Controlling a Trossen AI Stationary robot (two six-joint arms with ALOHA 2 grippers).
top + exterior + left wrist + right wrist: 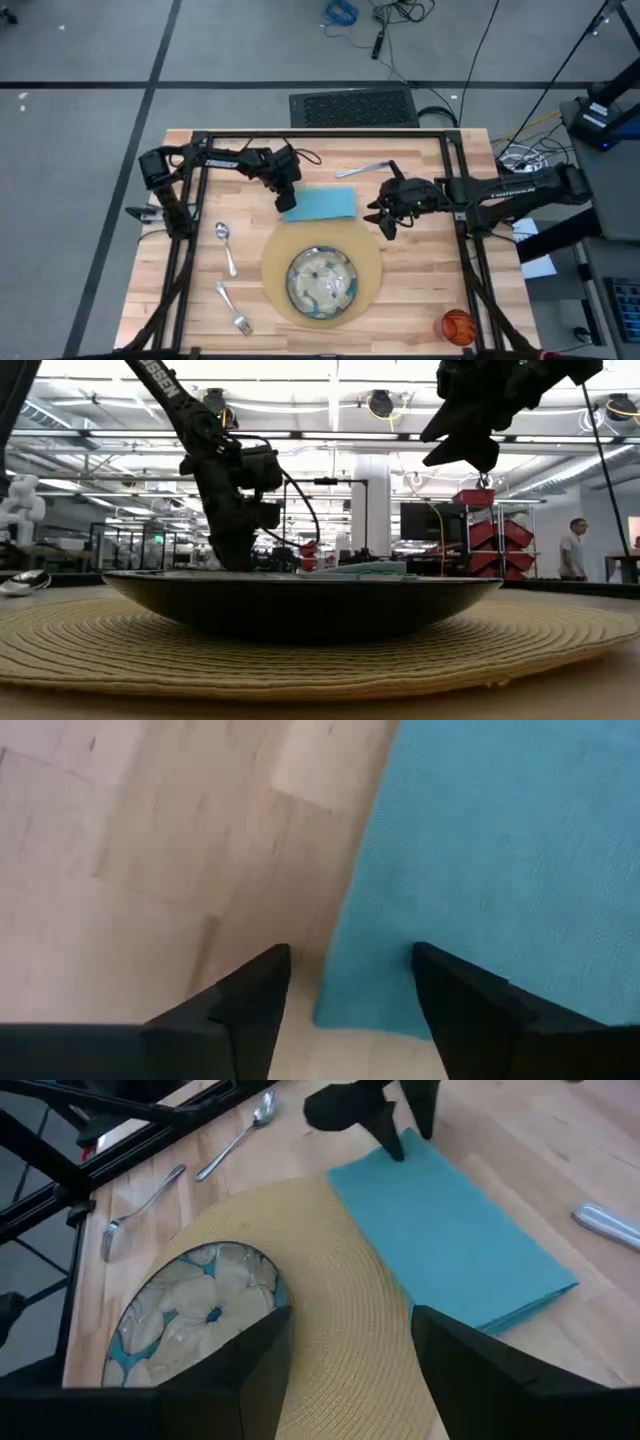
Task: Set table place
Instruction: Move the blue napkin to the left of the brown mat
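Note:
A teal napkin [322, 205] lies flat on the table [420, 290], just beyond the round tan placemat [368, 262]. A round dish [322, 280] sits on the placemat. My left gripper [350, 960] is open and points down at the napkin's left end [345, 1175], with one finger over the cloth and one over bare wood. My right gripper [385, 218] hangs open above the table, right of the napkin, with nothing between its fingers. The spoon [225, 245] and fork [232, 308] lie left of the placemat, and the knife [365, 168] lies beyond the napkin. My left gripper stands open astride the napkin's left edge near a corner [335, 1005], coming from above. I cannot tell whether its fingertips [440, 965] touch the cloth or the wood.
A small orange cup [457, 325] stands at the table's near right corner. The black frame bars [185, 230] run along the table's left and right sides. A person stands in the room behind [573, 550]. There is bare wood right of the placemat.

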